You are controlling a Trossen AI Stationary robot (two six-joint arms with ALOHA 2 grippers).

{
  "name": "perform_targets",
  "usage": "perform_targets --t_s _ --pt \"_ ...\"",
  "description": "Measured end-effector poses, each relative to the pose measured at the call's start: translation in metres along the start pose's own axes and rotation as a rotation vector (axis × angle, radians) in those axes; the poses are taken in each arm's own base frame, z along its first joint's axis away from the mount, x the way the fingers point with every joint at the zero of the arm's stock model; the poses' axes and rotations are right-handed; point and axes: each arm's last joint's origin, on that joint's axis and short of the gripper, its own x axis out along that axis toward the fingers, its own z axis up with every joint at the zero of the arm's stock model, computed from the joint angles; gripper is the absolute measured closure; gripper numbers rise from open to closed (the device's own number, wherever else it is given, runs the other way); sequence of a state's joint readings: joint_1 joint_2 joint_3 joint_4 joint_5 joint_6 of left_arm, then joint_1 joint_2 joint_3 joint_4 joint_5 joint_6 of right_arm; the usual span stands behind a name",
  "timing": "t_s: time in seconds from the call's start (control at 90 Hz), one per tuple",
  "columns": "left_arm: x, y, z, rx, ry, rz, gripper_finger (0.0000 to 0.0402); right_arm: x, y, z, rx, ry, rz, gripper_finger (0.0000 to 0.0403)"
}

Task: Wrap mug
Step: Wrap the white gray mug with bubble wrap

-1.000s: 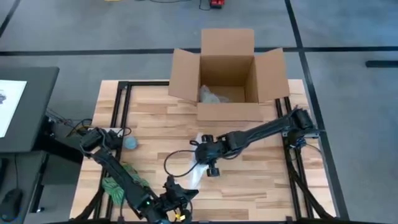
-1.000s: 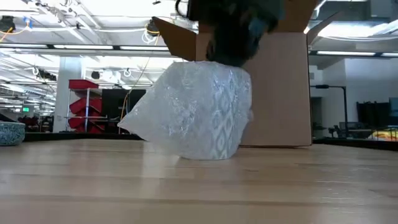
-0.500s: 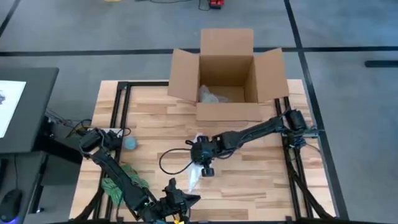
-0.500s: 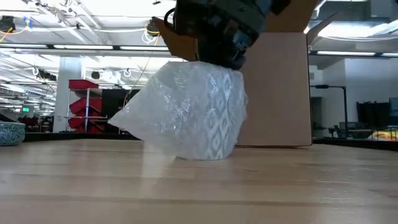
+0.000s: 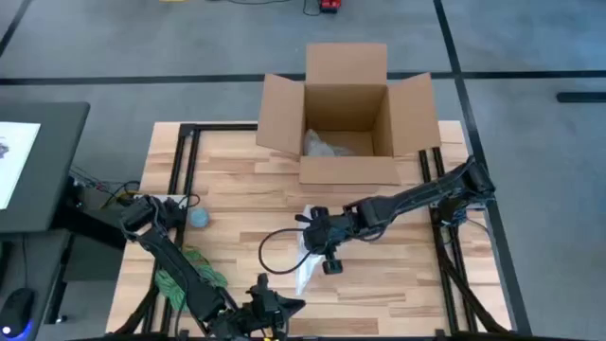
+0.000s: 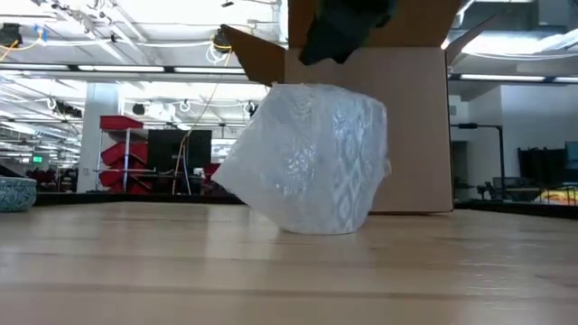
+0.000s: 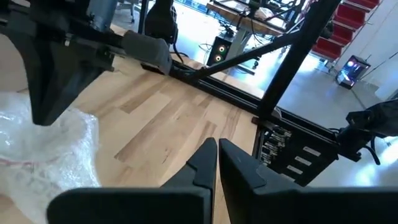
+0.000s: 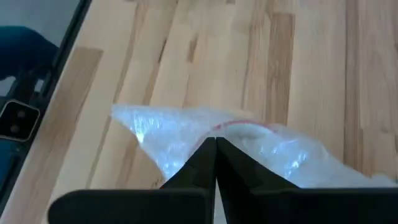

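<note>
Wrapped mug (image 6: 312,158) now farther right, right gripper (image 8: 214,163) closed above, free.

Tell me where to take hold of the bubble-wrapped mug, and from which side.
Grip the bubble-wrapped mug across its upright, rounded body, coming down from above as the right tool does now. The loose wrap tail trailing toward the table's front edge is too floppy to hold it.

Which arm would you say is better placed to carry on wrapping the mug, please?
The right: its pincer sits directly over the bubble-wrapped mug, while the left pincer waits at the table's near edge.
</note>
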State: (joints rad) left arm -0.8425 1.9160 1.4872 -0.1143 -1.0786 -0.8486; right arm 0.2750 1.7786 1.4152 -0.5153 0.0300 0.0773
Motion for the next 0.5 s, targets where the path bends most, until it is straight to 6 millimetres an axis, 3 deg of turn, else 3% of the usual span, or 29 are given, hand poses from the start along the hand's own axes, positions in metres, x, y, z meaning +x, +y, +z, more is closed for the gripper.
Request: perform_targets --t_s 0.111,0.333,0.5 --pt "0.0 0.0 0.0 -0.002 0.0 -0.001 0.0402 0.011 -0.005 -0.001 0.002 0.013 -0.059 0.0403" --pt "0.0 -0.001 0.0 -0.007 -0.002 -0.003 0.0402 0.066 -0.026 -0.023 0.034 0.16 -0.147 0.0403" --pt "0.0 -0.001 0.0 -0.005 -0.001 -0.003 0.0402 0.095 -0.026 -0.037 0.032 0.237 -0.107 0.0403"
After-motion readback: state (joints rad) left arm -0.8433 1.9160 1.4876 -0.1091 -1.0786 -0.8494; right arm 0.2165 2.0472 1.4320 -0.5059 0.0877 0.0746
